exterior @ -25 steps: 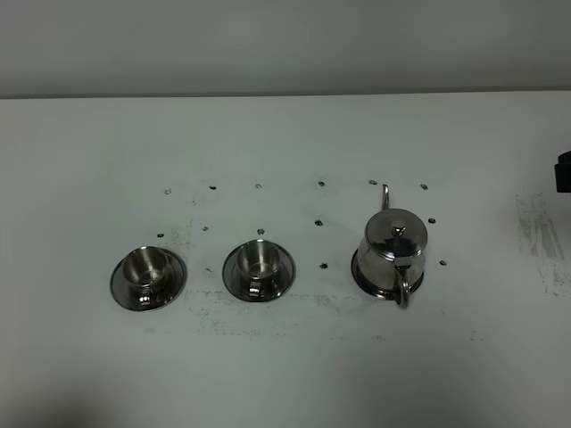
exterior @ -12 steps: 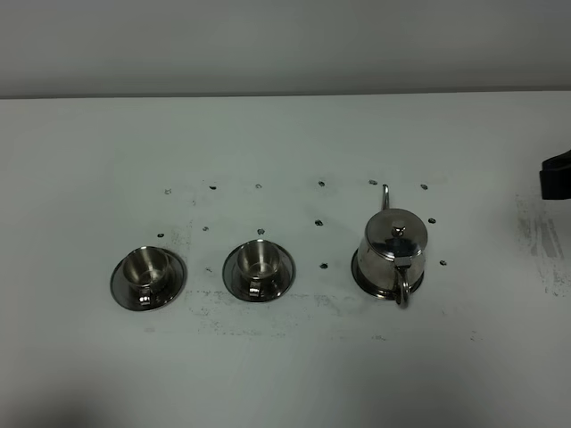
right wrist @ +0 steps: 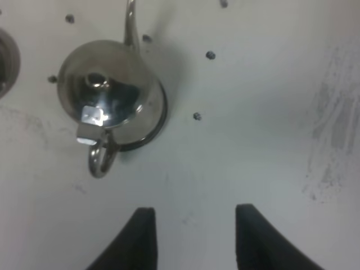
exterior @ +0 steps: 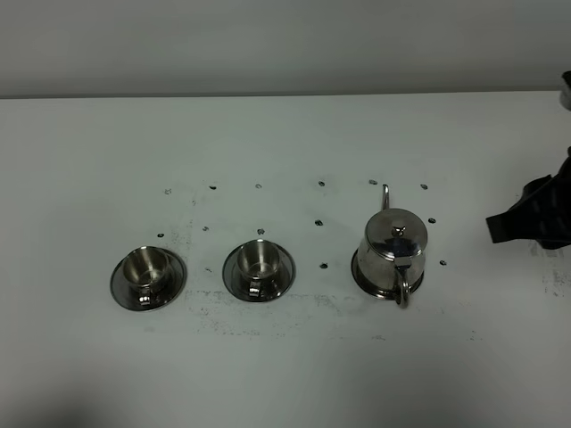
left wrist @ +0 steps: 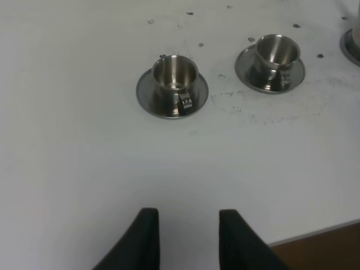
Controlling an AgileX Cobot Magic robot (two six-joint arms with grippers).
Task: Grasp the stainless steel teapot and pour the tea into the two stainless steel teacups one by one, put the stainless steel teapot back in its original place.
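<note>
On its saucer point(right wrist: 156, 130), upright shiny bell-shaped teapot point(right wrist: 107, 93) with knobbed lid; right hand point(right wrist: 194, 212) spread, well apart.

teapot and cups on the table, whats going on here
Nothing is held yet. The stainless steel teapot stands upright on its saucer. The right gripper, open, is off to its right, not touching it. The two teacups stand to its left, and the left gripper is open, short of them.
</note>
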